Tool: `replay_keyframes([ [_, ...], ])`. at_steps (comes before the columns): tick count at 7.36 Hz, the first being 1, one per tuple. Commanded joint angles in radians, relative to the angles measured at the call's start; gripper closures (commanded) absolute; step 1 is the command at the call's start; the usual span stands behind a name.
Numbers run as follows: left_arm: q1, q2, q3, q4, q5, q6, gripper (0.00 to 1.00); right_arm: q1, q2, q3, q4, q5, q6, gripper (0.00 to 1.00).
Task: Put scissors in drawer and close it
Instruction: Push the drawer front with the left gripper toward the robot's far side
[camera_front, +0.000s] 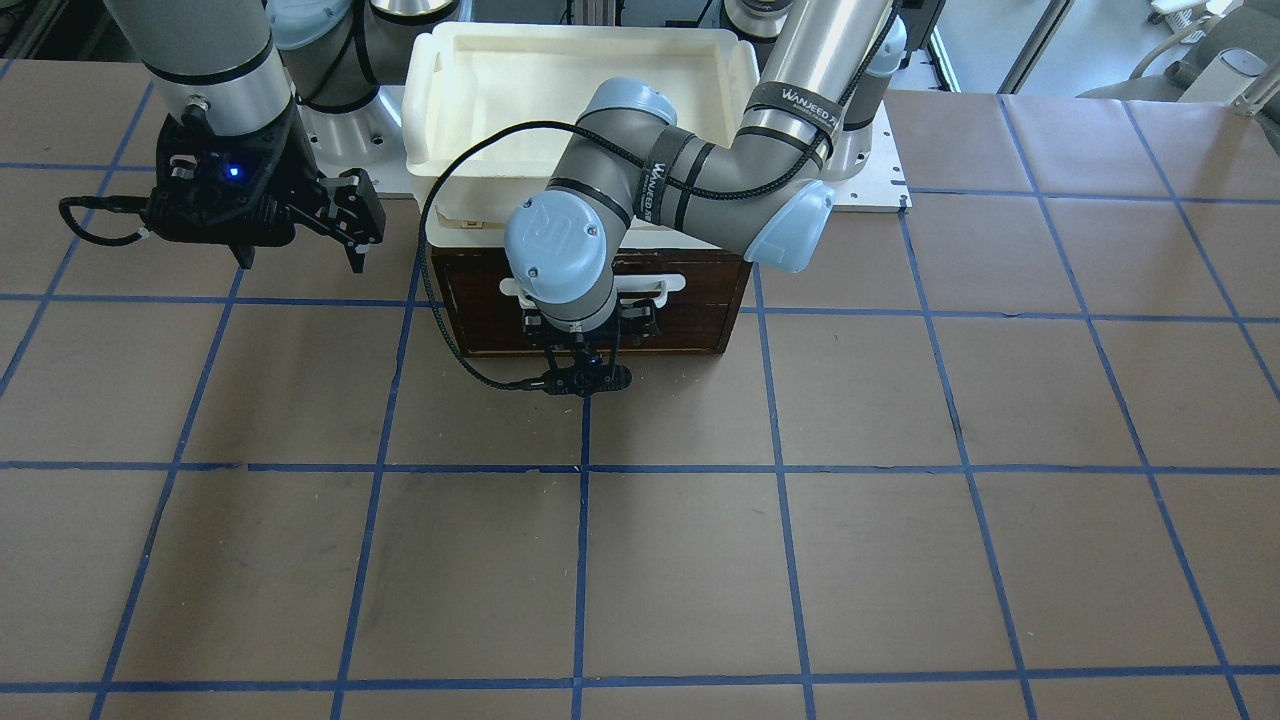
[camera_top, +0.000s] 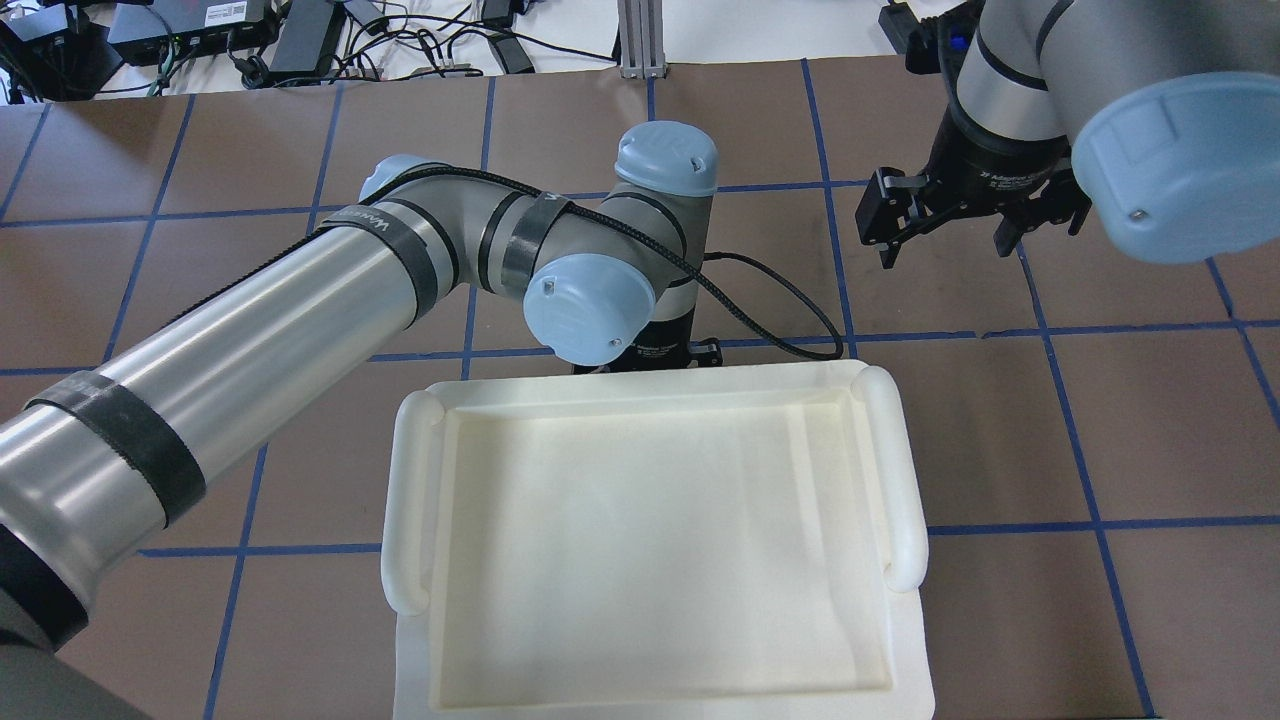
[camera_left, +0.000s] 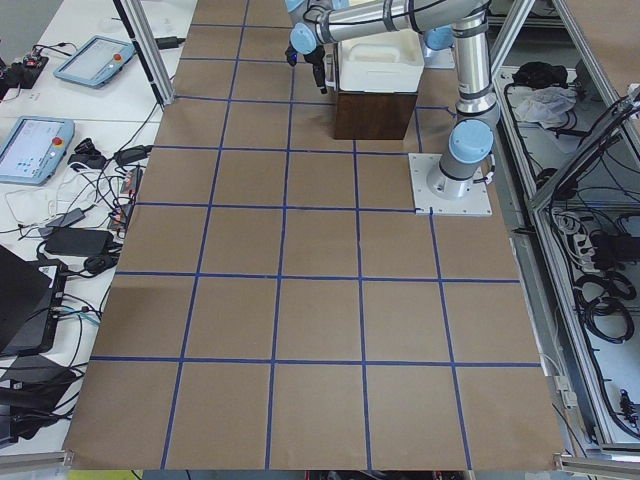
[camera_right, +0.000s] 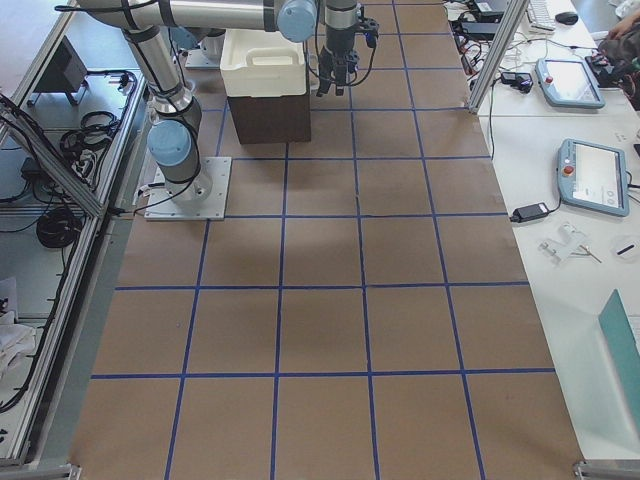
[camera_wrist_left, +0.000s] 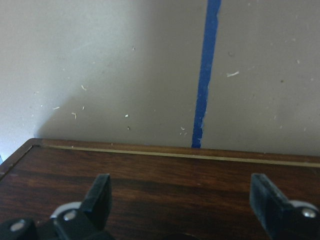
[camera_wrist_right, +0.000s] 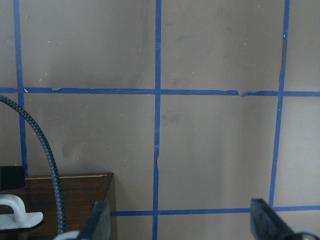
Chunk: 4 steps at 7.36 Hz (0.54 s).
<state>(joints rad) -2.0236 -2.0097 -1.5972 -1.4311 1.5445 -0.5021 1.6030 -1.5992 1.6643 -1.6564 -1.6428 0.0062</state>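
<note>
Exterior front-facing: left pincer (camera_front: 587, 330) hangs spread over drawer (camera_front: 690, 322) front.

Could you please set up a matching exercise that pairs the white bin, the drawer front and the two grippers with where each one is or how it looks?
Column A
1. white bin
2. drawer front
3. left gripper
4. right gripper

Column B
a. jaws open, above the table, off to one side of the dark case
b. dark brown, with a white bar handle
c. sitting on top of the dark case
d. jaws open, right at the drawer front

Pairs: 1-c, 2-b, 3-d, 4-a
</note>
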Motion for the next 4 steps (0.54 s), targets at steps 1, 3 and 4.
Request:
replay_keyframes([
  [1,-0.003,0.011,0.014,0.007,0.008,0.002,0.00,0.000,-0.001,0.000,0.001,0.000,0.000,0.00],
  [3,0.029,0.032,0.127,0.011,0.034,0.002,0.00,0.000,0.001,0.000,0.000,0.001,0.000,0.00],
  [4,0.060,0.051,0.190,-0.033,0.034,0.008,0.00,0.000,-0.001,0.002,0.000,0.001,0.000,0.00],
])
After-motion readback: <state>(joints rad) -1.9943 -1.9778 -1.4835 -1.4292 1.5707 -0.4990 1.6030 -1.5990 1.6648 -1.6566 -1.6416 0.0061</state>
